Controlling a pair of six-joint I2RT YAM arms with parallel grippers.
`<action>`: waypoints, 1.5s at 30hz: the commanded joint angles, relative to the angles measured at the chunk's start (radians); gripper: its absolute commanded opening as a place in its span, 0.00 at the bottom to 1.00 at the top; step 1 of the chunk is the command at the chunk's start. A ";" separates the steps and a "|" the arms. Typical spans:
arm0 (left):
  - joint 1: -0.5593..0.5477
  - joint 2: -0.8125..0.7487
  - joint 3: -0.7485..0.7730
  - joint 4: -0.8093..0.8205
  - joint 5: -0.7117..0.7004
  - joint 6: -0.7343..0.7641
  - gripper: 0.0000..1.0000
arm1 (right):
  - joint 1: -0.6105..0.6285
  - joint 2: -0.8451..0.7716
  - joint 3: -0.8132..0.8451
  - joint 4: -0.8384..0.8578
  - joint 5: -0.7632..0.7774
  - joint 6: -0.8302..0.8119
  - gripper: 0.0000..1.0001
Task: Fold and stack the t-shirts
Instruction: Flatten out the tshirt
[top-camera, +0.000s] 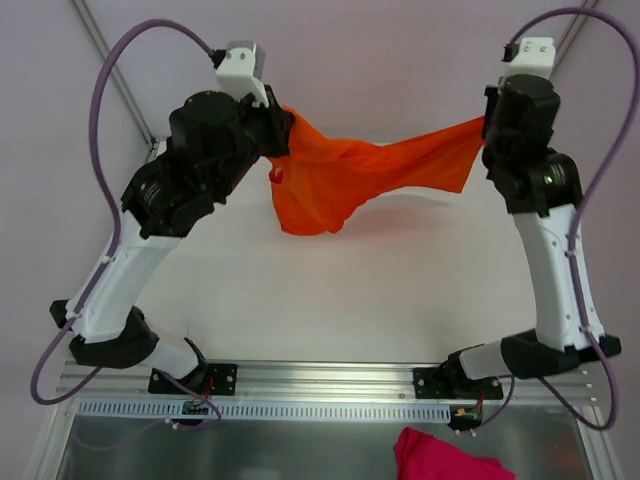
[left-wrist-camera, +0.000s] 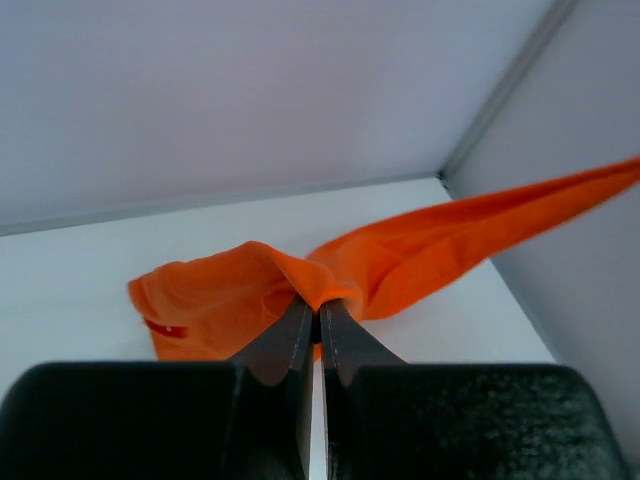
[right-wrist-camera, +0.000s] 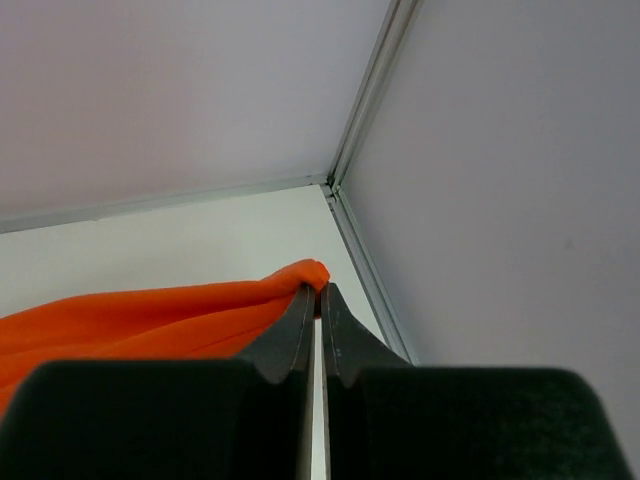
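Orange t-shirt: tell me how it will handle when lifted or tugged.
Probably very floppy: the orange t-shirt sags in a drooping bunch between the left gripper and the right gripper. Likely light, since thin pinches of fabric carry it. It may slip out under a hard tug, as each gripper holds only a small fold.

We hold the t-shirt (top-camera: 340, 180) strung between our left fingers (left-wrist-camera: 285, 345) and our right fingers (right-wrist-camera: 292, 335), over the tabletop (top-camera: 400, 290). Its bulk hangs just beside the left fingers, on the side towards the right fingers, and a narrower strip runs on to them. The back wall (top-camera: 380, 50) stands beyond both. Another cloth (top-camera: 445, 458) lies well nearer, before the arm bases.
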 joint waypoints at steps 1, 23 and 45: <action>-0.161 -0.141 -0.075 0.044 0.027 0.009 0.00 | 0.020 -0.197 -0.040 -0.002 -0.004 -0.037 0.01; -0.513 -0.352 -0.153 0.080 0.126 0.058 0.00 | 0.029 -0.615 -0.258 -0.147 0.133 0.079 0.01; 0.177 0.332 0.202 -0.054 0.225 -0.123 0.00 | -0.043 -0.018 -0.415 0.247 -0.131 0.184 0.01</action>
